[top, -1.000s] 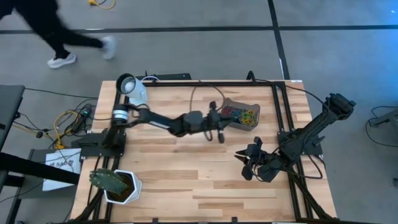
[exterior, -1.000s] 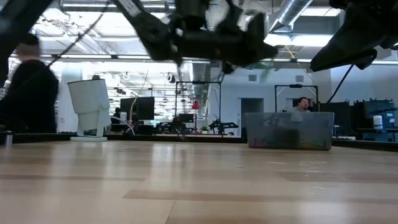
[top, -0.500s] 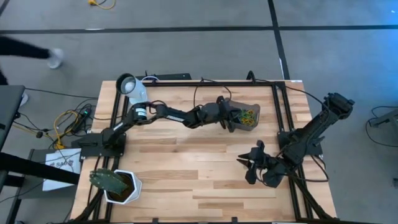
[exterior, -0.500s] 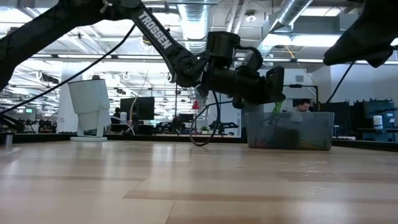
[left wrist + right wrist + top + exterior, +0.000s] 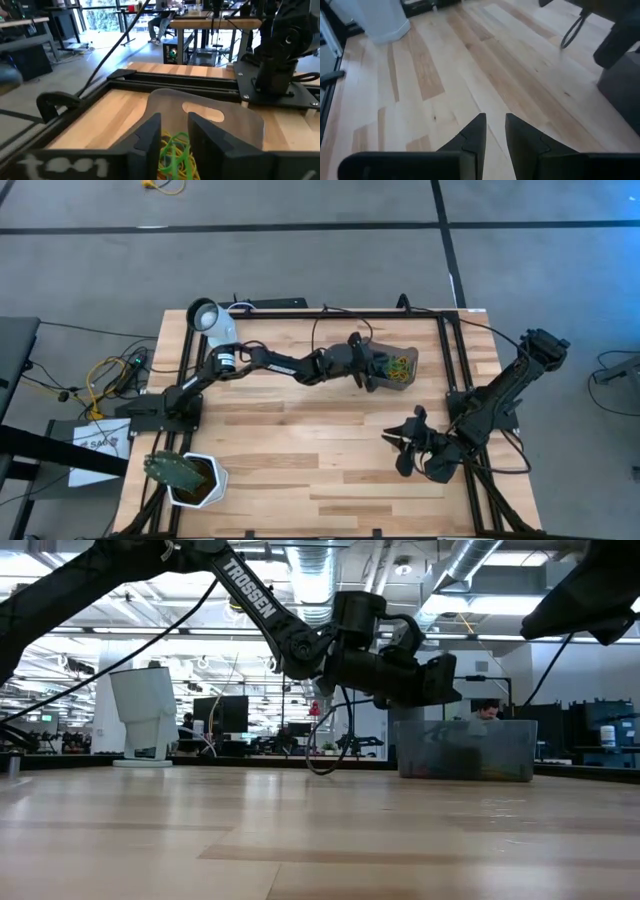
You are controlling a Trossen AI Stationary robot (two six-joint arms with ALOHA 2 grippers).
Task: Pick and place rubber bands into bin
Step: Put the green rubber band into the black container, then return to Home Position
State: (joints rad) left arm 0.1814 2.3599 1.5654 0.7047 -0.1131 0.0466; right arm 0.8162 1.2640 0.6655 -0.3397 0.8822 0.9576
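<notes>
The bin (image 5: 408, 356) stands by the table's far right; in the low view the bin (image 5: 465, 750) shows as a grey box. Rubber bands (image 5: 398, 366), green, yellow and red, lie heaped inside it. My left gripper (image 5: 372, 372) reaches across the table and hovers over the bin's left end, above its rim (image 5: 455, 692). In the left wrist view, my left gripper (image 5: 175, 132) is open, with green and yellow bands (image 5: 175, 150) below the gap and the bin's far wall (image 5: 215, 112) beyond. My right gripper (image 5: 398, 448) waits above the table's right near part and is open (image 5: 495, 130) over bare wood.
A white cup (image 5: 210, 320) stands at the far left corner and a white pot with a plant (image 5: 190, 478) at the near left corner. A black cable loop (image 5: 330, 330) hangs from my left arm. Black frame rails (image 5: 455, 350) border the table's far and right sides.
My left gripper came down lower, and now stands over the bin. Half a second ago a green band hung at its tip in the low view; now none shows there. My right gripper shifted slightly toward the near edge.
</notes>
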